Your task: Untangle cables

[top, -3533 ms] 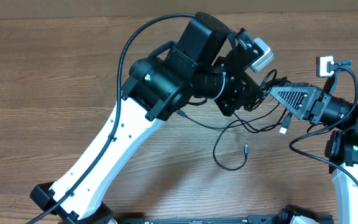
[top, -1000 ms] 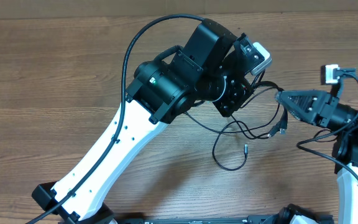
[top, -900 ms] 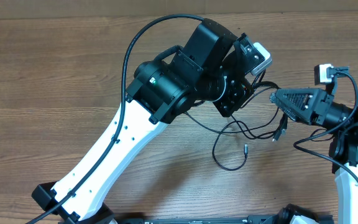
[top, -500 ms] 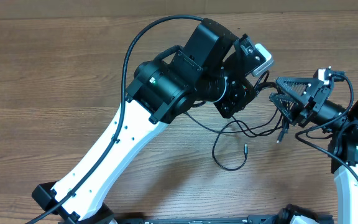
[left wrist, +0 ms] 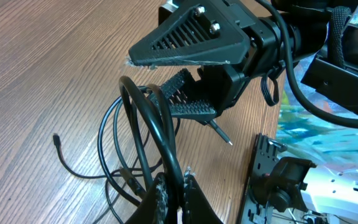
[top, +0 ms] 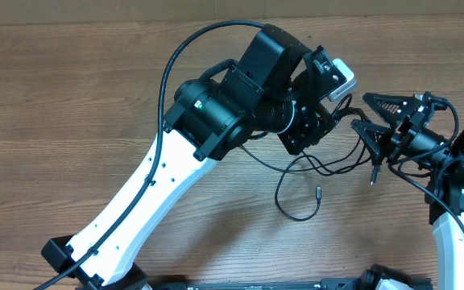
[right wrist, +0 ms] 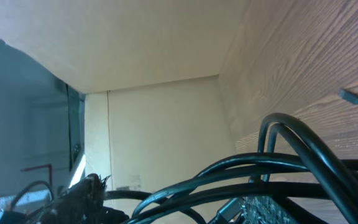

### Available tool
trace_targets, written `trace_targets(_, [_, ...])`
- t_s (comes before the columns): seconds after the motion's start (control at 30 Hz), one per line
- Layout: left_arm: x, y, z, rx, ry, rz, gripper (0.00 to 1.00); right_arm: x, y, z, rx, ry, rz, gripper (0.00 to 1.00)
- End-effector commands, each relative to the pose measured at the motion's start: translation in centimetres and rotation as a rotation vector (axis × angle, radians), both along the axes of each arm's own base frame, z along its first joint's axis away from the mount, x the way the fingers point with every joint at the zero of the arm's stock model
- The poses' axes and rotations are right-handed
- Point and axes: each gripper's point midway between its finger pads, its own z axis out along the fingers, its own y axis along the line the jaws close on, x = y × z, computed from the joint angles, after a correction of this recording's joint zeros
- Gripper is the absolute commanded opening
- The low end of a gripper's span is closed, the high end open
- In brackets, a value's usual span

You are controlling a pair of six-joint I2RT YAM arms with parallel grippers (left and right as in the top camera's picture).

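Two arms meet over the right side of the worktop. The left hand is clenched on the cables. In the left wrist view a stiff loop of them rises straight out from between its fingertips and arches up toward the right hand.

I see the right hand released, jaws spread wide. One finger is above the loop and the other just beside it. I cannot tell whether either finger touches a strand. One plug hangs below the right hand, clear of the worktop. I cannot tell what carries it.

The rest of the cables lie slack on the worktop between and below the two hands, in a few crossing curves. One strand runs out into an open loop nearer me and ends in a small plug tip lying flat on the wood.

In the right wrist view, several strands cross close in front of the lens.
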Motion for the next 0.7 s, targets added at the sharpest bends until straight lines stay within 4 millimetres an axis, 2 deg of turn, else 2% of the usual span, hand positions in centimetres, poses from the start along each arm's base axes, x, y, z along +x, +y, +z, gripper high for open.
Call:
trace_targets(0.0, [-1.1,-0.9,0.5,-0.025,-0.001,-0.058,0.04,0.4,0.1,0.1,0.003,0.017,-0.024,0.70])
trace_targets(0.1, [-1.9,-1.4,0.5,-0.027,-0.005,-0.085,0.04,0.6,0.5,0.0,-0.006,0.019,-0.029,0.66])
trace_targets(0.2, [-2.4,-1.7,0.5,-0.023,-0.015,-0.100,0.04,0.8,1.0,-0.2,-0.015,0.021,-0.027,0.55])
trace_targets(0.23, [-2.4,-1.7,0.4,-0.022,-0.015,-0.099,0.04,0.8,1.2,-0.2,-0.019,0.022,-0.030,0.45])
trace_targets(0.3, [-2.3,-1.7,0.4,-0.020,-0.014,-0.096,0.04,0.9,1.3,-0.2,-0.020,0.022,-0.029,0.33])
trace_targets(0.33, [-2.3,-1.6,0.4,-0.019,-0.014,-0.095,0.04,0.9,1.3,-0.2,-0.022,0.019,-0.028,0.22])
trace_targets(0.4, [-2.3,-1.6,0.4,-0.019,-0.014,-0.095,0.04,0.9,1.3,-0.2,-0.023,0.019,-0.028,0.08])
trace_targets(0.43, [-2.3,-1.6,0.4,-0.019,-0.014,-0.095,0.04,0.9,1.3,-0.2,-0.025,0.016,-0.028,0.04])
trace_targets(0.53, [-2.2,-1.6,0.4,-0.018,-0.017,-0.092,0.04,0.9,1.3,-0.2,-0.030,0.011,-0.027,0.04])
trace_targets(0.57, [-2.2,-1.6,0.4,-0.018,-0.017,-0.092,0.09,0.9,1.3,-0.2,-0.030,0.010,-0.027,0.04])
trace_targets(0.6, [-2.2,-1.6,0.4,-0.017,-0.017,-0.092,0.20,0.9,1.3,-0.2,-0.030,0.010,-0.027,0.04])
trace_targets(0.63, [-2.2,-1.6,0.4,-0.018,-0.017,-0.092,0.38,0.8,1.3,-0.2,-0.030,0.010,-0.027,0.04])
trace_targets(0.67, [-2.2,-1.6,0.4,-0.018,-0.018,-0.092,0.48,0.8,1.3,-0.2,-0.035,0.003,-0.025,0.04])
